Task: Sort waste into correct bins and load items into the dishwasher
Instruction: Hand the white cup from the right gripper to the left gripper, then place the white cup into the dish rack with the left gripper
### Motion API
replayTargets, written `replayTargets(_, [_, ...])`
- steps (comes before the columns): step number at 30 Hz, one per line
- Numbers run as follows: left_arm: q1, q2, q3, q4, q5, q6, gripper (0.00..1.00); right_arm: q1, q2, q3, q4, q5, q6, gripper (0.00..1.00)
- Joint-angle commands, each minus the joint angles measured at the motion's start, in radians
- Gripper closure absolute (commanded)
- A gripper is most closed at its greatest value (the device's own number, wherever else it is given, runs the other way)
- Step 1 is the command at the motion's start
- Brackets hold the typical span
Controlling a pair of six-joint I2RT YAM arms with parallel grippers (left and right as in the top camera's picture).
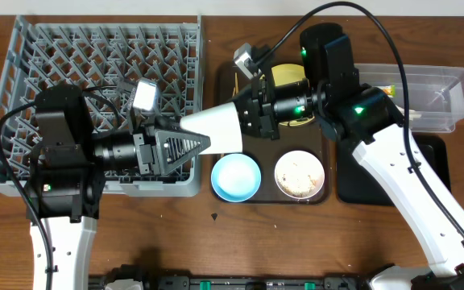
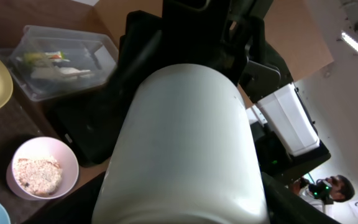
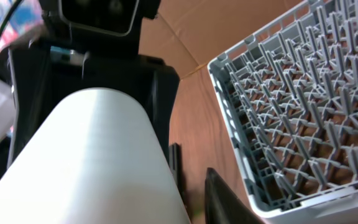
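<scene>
A tall white cup (image 1: 216,125) hangs level in the air between my two grippers, beside the grey dish rack (image 1: 22,97). My left gripper (image 1: 190,135) is shut on its wide end, and the cup fills the left wrist view (image 2: 185,137). My right gripper (image 1: 252,121) is at the narrow end. In the right wrist view a gap shows between its visible finger (image 3: 229,199) and the cup (image 3: 86,162). The light blue bowl (image 1: 236,176), the white bowl (image 1: 279,165) with rice crumbs (image 1: 300,176) and the yellow plate (image 1: 290,76) are on the brown tray. I can partly make out the chopsticks.
The clear tub (image 1: 449,80) at the right holds the green-and-yellow wrapper (image 1: 389,89). The black tray (image 1: 425,177) lies in front of it, partly under my right arm. The dark brown tray (image 1: 329,193) lies between the rack and the bins. The rack's corner shows in the right wrist view (image 3: 291,93).
</scene>
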Motion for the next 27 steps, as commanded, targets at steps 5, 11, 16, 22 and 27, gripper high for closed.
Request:
replayTargets(5, [-0.001,-0.002,0.018,0.01,-0.036,0.01,0.36,-0.008,0.002,0.002,0.001,0.051,-0.006,0.38])
replayTargets(11, [0.0,-0.003,0.018,-0.009,-0.182,0.014,0.36,-0.092,0.002,0.002,-0.046,0.09,-0.006,0.33])
replayTargets(16, [0.001,-0.016,0.018,-0.206,-0.692,0.013,0.37,-0.148,0.002,0.002,-0.187,0.188,-0.011,0.31])
replayTargets(22, [0.002,-0.021,0.018,-0.402,-1.223,0.01,0.37,-0.145,0.002,0.002,-0.338,0.331,-0.044,0.3])
replayTargets(27, [0.027,-0.019,0.018,-0.507,-1.559,-0.037,0.37,-0.126,0.002,0.002,-0.404,0.41,-0.063,0.29])
